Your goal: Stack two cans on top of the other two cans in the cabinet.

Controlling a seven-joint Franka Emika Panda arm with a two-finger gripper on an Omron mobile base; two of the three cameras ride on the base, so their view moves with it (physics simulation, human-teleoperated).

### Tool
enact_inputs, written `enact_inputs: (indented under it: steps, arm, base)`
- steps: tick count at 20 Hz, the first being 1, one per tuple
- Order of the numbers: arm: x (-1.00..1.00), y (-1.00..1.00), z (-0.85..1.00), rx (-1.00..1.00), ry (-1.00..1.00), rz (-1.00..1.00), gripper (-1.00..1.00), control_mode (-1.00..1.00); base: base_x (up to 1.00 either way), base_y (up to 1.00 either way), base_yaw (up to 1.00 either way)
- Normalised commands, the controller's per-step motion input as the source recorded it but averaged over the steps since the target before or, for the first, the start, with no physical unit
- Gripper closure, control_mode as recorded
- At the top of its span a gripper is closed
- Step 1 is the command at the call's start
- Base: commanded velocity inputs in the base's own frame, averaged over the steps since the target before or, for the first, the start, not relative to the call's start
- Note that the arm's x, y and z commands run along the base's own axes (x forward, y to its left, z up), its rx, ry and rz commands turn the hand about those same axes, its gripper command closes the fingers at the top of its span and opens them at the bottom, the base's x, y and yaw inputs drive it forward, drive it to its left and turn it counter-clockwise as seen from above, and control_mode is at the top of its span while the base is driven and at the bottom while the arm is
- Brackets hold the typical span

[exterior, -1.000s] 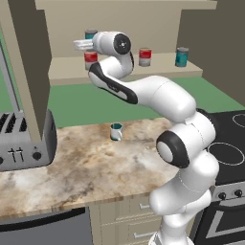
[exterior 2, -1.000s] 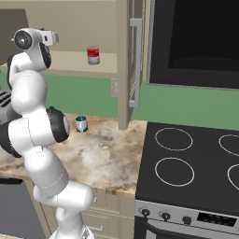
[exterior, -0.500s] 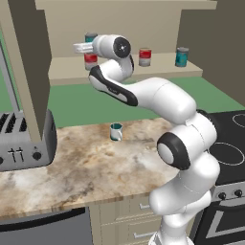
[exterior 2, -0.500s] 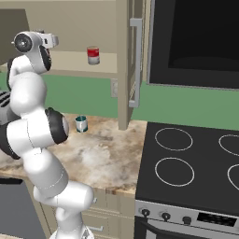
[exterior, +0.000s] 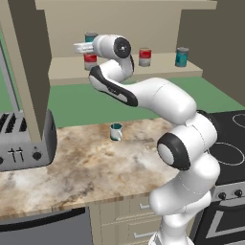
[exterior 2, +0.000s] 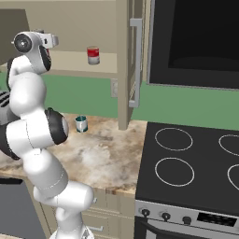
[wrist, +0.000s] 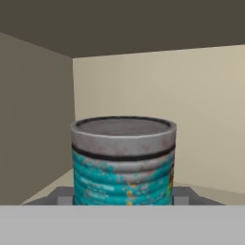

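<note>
Two cans (exterior: pixel 89 49) stacked, claw (wrist: pixel 123 197) clamped on teal top one; mug (exterior: pixel 116 131) on counter (exterior: pixel 81 167) below.

No legible text anywhere. Teal can (wrist: pixel 123 162) label: smeared white and yellow marks, unreadable. Red-and-white can (exterior 2: pixel 93 55) label too small.

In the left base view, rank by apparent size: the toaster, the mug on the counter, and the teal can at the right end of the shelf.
1. toaster, by far the largest, though nearest the camera.
2. and 3. teal can and mug look about alike; the can sits farther back, so I won't rank them.
</note>
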Motion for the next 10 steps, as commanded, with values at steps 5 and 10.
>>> enact_inputs:
  steps: [5,10]
  arm:
    - [0.02,0.00,0.00,0.00,0.01,0.00,-1.00,-1.00]
    - [-0.01,-0.01,0.00,0.00,0.05,0.00,-1.00,-1.00]
  base:
    - [0.00,0.00,0.00]
    - [0.00,0.00,0.00]
